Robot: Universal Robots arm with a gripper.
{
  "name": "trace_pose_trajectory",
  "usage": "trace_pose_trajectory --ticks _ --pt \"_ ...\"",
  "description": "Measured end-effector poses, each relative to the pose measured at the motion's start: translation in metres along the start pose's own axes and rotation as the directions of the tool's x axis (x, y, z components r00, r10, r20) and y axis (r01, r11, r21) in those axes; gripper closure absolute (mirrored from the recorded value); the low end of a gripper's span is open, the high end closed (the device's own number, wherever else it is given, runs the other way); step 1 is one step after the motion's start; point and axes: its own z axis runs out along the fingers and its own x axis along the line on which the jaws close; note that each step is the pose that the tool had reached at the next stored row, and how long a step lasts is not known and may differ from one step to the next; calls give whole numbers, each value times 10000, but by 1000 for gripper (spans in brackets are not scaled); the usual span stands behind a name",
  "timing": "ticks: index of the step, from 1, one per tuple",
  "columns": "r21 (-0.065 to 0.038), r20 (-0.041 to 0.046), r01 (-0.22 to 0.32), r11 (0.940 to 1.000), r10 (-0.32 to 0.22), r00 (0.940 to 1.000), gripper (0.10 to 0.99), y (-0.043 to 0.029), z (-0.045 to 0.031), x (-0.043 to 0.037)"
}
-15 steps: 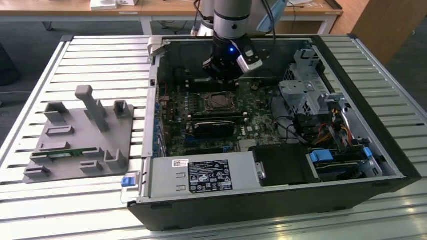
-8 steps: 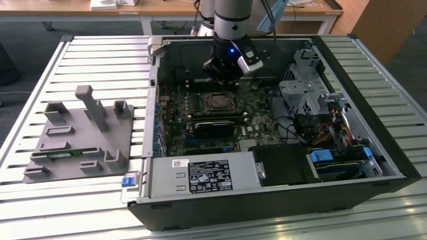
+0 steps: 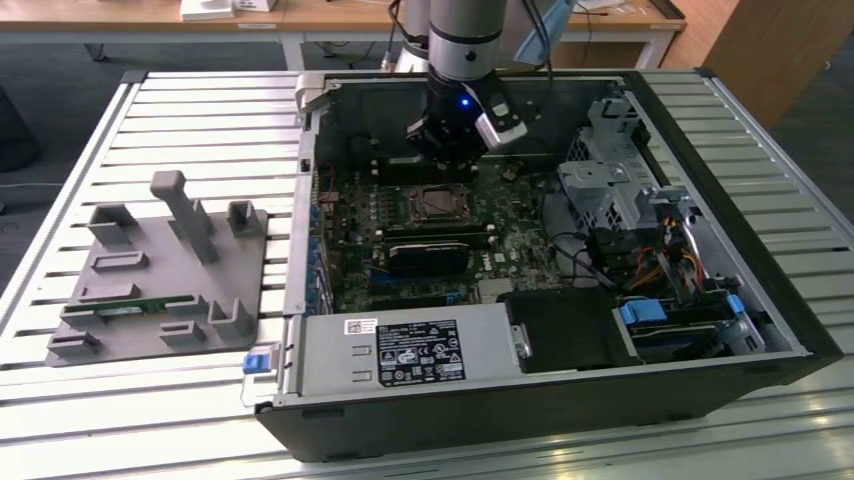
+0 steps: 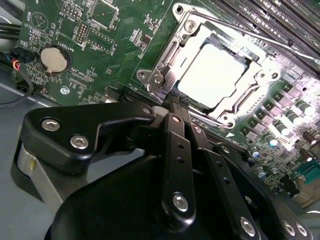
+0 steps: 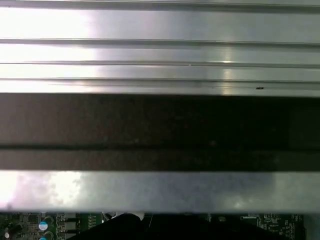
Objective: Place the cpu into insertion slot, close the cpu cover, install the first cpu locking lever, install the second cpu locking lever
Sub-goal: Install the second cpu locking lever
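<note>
Second wrist view: hand (image 4: 175, 102) hovers just beside the insertion slot (image 4: 212, 75); its fingers look pressed together, pinching nothing. One cpu (image 4: 212, 72) sits flat in the slot, washed out by glare, so orientation marks are unreadable. One cpu cover (image 4: 167, 52) lies closed around it, chip showing through the window. Lever state is hard to make out. The hand's body hides the near board area. Exterior view: arm over the open computer case (image 3: 747, 260) on the slatted desk (image 3: 187, 110), the slot (image 3: 438, 205) mid-board, the hand (image 3: 447, 160) just on its far side. One grey fixture tray (image 3: 154, 270) sits left of the case.
</note>
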Motion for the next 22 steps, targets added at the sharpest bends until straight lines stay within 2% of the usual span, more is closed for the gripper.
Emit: trace_pose_trajectory --ticks 14,17,22 --pt "1 -1 -1 10000 1 10000 980 -88 -7 -2" --pt "-3 1 0 10000 0 10000 980 -87 -64 -3" --pt "-1 -1 0 10000 0 10000 980 -83 -233 -7"
